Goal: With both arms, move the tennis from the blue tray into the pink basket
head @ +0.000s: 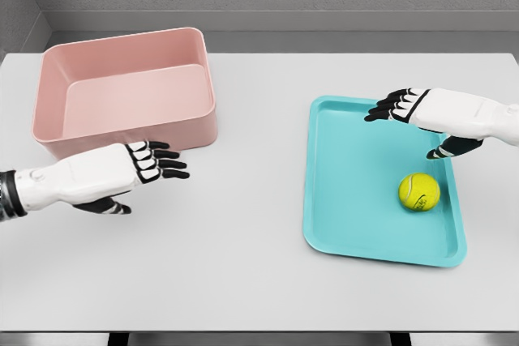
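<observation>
A: Where's the tennis ball (419, 192) sitting?

B: In the near right part of the blue tray (349, 168), loose on its flat floor, touching nothing else. The tray lies on the right side of the white surface (259, 281); the pink basket (122, 91) stands at the far left, well apart from it.

A: And the hands?

B: The right hand (409, 111) hovers over the far right of the tray, fingers extended close together, thumb pointing down, holding nothing. It is just beyond the ball, not touching it. The left hand (150, 161) hangs just in front of the basket's near wall, fingers extended and relaxed, also empty.

A: How should the ball handle?

B: I'd judge it light, springy and felt-covered, so grip should be easy, but it is round and will likely roll if nudged. The tray's low rim would probably stop it. Best to close fingers and thumb around its widest part from above.

A: Anything in the way?

B: Nothing lies between tray and basket. The basket's walls are tall, so the ball must go over the rim.
</observation>
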